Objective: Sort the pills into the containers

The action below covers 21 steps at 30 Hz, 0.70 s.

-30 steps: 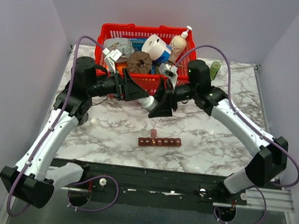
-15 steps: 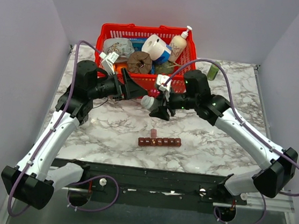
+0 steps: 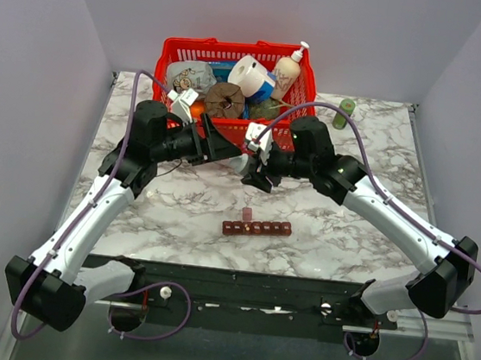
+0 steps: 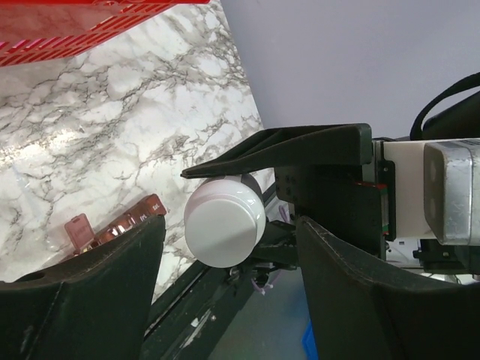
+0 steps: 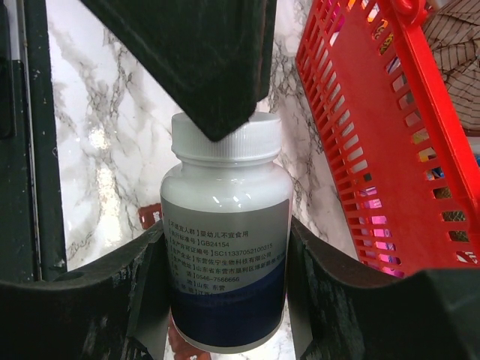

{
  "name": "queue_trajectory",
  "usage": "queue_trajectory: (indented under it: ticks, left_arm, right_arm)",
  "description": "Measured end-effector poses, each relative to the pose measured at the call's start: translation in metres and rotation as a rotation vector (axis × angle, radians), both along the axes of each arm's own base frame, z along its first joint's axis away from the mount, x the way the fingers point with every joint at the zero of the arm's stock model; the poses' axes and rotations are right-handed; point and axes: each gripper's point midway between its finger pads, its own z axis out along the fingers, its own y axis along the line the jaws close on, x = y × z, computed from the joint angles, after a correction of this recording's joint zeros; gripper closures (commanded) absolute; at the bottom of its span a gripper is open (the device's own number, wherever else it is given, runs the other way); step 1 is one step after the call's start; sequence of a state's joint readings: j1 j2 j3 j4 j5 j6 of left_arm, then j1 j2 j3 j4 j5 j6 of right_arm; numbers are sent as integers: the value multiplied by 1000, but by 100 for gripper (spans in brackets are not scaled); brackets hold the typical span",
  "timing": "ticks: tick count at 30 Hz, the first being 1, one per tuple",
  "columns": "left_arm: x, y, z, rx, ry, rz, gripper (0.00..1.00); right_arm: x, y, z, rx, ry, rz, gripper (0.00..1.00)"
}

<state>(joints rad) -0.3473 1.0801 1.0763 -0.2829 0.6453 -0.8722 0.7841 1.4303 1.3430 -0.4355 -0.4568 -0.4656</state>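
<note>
The containers are a dark red-brown strip of small compartments [image 3: 257, 228] lying on the marble near the front, with one lid [image 3: 246, 213] flipped open; it also shows in the left wrist view [image 4: 120, 225]. My right gripper [image 3: 254, 171] is shut on a small white pill bottle [image 5: 227, 262] with a white cap [image 4: 224, 221], held above the table in front of the basket. My left gripper [image 3: 231, 148] is open, its fingers on either side of the cap with gaps. One of its fingers [image 5: 202, 52] lies over the cap in the right wrist view.
A big red mesh basket [image 3: 237, 54] full of household items stands at the back centre, just behind both grippers; its wall shows in the right wrist view [image 5: 360, 135]. A small green bottle [image 3: 345, 112] stands at the back right.
My left gripper has come down slightly and now straddles the bottle's cap. My right gripper has turned with the bottle.
</note>
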Motion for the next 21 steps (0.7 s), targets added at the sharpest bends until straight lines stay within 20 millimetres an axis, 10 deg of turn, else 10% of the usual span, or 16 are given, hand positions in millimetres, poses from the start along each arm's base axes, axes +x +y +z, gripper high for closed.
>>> queue_trajectory:
  ticks: [7,15,21]
  left_arm:
    - [-2,-8,-16,35,42,-21,24]
    - [-3,-11,-24,54,62,-29,61]
    - [-6,-13,-22,48,40,-60,70]
  right_arm:
    - [0,0,0,-2,-2,-1,93]
    - [-1,0,-4,-15,2,1,93]
    - [-3,1,-5,-12,14,7,93]
